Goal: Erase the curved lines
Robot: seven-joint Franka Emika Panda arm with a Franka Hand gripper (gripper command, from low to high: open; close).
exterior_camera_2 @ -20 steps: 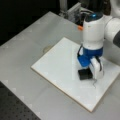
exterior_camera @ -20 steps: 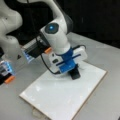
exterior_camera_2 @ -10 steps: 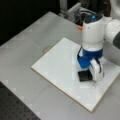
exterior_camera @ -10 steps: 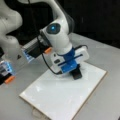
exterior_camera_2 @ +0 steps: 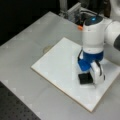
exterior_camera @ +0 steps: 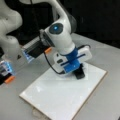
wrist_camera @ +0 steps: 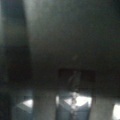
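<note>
In both front views the white board [exterior_camera: 62,97] [exterior_camera_2: 62,62] lies flat on the grey tabletop [exterior_camera: 110,100] [exterior_camera_2: 25,52]. Its near part, toward the bottom of the frame, is bare white. No curve lines can be made out on the uncovered part of the board in either front view; whether any lie under the eraser or the gripper cannot be told.

Farther in, the black eraser [exterior_camera: 79,73] [exterior_camera_2: 85,78] sits flat on the board. In a front view it is right of centre, near the board's far right edge; in a front view it is at the lower right, toward the board's right corner. The gripper [exterior_camera: 76,67] [exterior_camera_2: 91,73], blue with white housings, stands directly over the eraser with its jaws pointing down. The block sits right at the jaws' tips, apparently clamped between them and pressed to the board, though the contact itself is too blurred to be sure.

Above the gripper the white arm [exterior_camera: 60,35] [exterior_camera_2: 93,32] rises to a joint with a lit blue dot. Behind it, in a front view, an orange tab [exterior_camera: 48,50] shows at centre left, and another orange piece [exterior_camera: 9,79] lies at the far left. In a front view an orange spot [exterior_camera_2: 80,27] sits by the arm at the upper right.

The wrist view is dark and blurred, with a dim dark rectangle [wrist_camera: 76,78] at lower centre.
</note>
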